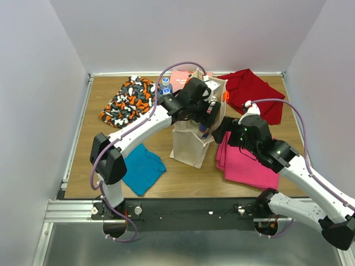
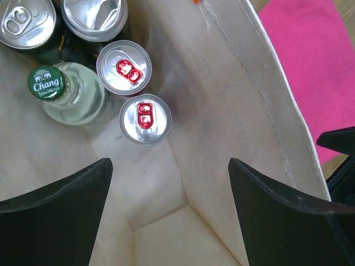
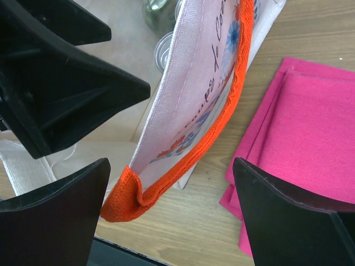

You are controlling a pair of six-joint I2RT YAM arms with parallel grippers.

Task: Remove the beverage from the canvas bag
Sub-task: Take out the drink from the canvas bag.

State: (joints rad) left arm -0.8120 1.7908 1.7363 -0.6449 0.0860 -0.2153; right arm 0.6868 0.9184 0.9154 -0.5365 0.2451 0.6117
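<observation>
The canvas bag (image 1: 186, 147) stands upright mid-table. My left gripper (image 1: 206, 119) hangs over its mouth, open and empty (image 2: 169, 205). In the left wrist view, the bag's inner wall (image 2: 222, 111) surrounds several beverages beyond the fingertips. These are two slim cans with red tabs (image 2: 145, 119) (image 2: 123, 67), a glass bottle with a green cap (image 2: 47, 83) and two bigger cans (image 2: 25, 22) (image 2: 94, 16). My right gripper (image 1: 221, 132) is at the bag's right side, open (image 3: 171, 166). The bag's orange trim (image 3: 119, 202) lies between its fingers, unclamped.
A folded pink cloth (image 1: 247, 160) lies right of the bag, under the right arm, and also shows in the right wrist view (image 3: 310, 138). A red cloth (image 1: 252, 91) lies back right, a patterned cloth (image 1: 130, 100) back left, and a teal cloth (image 1: 141, 166) front left.
</observation>
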